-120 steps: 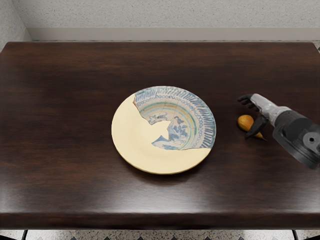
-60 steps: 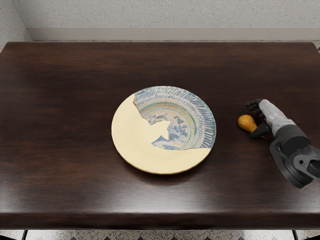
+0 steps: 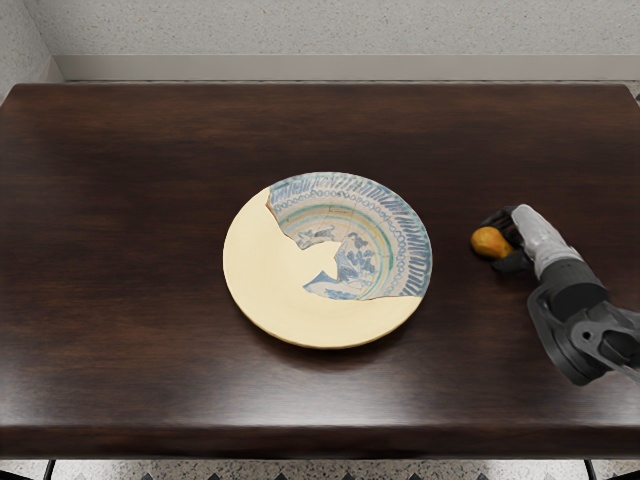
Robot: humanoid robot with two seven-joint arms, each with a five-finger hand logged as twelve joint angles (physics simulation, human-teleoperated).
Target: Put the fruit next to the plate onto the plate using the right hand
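A small orange-yellow fruit (image 3: 486, 242) lies on the dark table just right of the plate (image 3: 270, 280), a round cream plate with a blue patterned section. My right hand (image 3: 497, 243) comes in from the lower right, and its dark fingers (image 3: 497, 217) curl around the far and near sides of the fruit. The hand hides the fruit's right end, and the fruit still looks low at the table surface. The left arm does not show.
The dark wooden table (image 3: 150, 200) spans the whole view, with its front edge near the bottom. A pale wall runs along the far edge.
The right forearm has swung down and its hand has slid in toward the fruit. The fingers, spread a second ago, now wrap the fruit, which has shifted slightly left.
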